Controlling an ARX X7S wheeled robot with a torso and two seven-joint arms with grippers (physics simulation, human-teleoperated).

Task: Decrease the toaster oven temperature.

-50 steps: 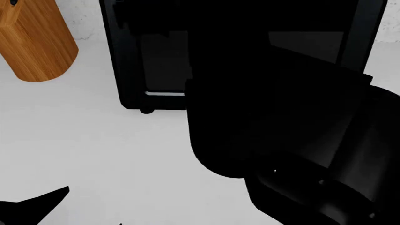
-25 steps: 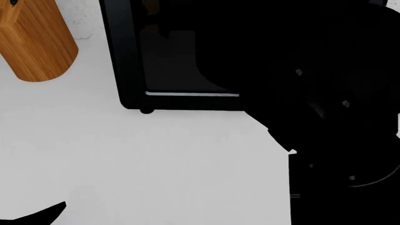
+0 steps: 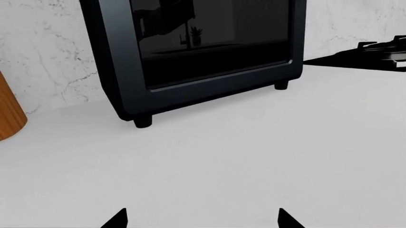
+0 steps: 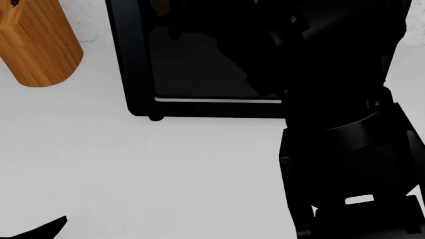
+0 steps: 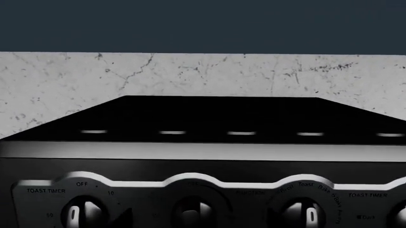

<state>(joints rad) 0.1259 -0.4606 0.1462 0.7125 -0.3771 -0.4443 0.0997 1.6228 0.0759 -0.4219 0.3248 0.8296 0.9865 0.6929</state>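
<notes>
The toaster oven (image 4: 186, 59) is a black box with a dark glass door and a thin silver strip along the door's bottom; it stands at the back of the white counter. It also shows in the left wrist view (image 3: 203, 47). The right wrist view shows its top and its control panel (image 5: 203, 190) close up, with a row of knobs. My right gripper (image 5: 201, 219) is open, one fingertip (image 5: 123, 217) dark beside the leftmost knob. My right arm (image 4: 332, 124) hides the oven's right side. My left gripper (image 3: 203, 221) is open and empty, low over the counter.
A wooden cylinder (image 4: 37, 45) stands left of the oven, its edge also in the left wrist view (image 3: 7, 109). A black cooktop (image 3: 381, 52) lies to the oven's right. A marbled white wall (image 5: 203, 71) rises behind. White counter (image 4: 166, 174) lies in front.
My right arm has swung up and forward towards the oven's right side, uncovering more of the door and silver strip. My left gripper has barely moved.
</notes>
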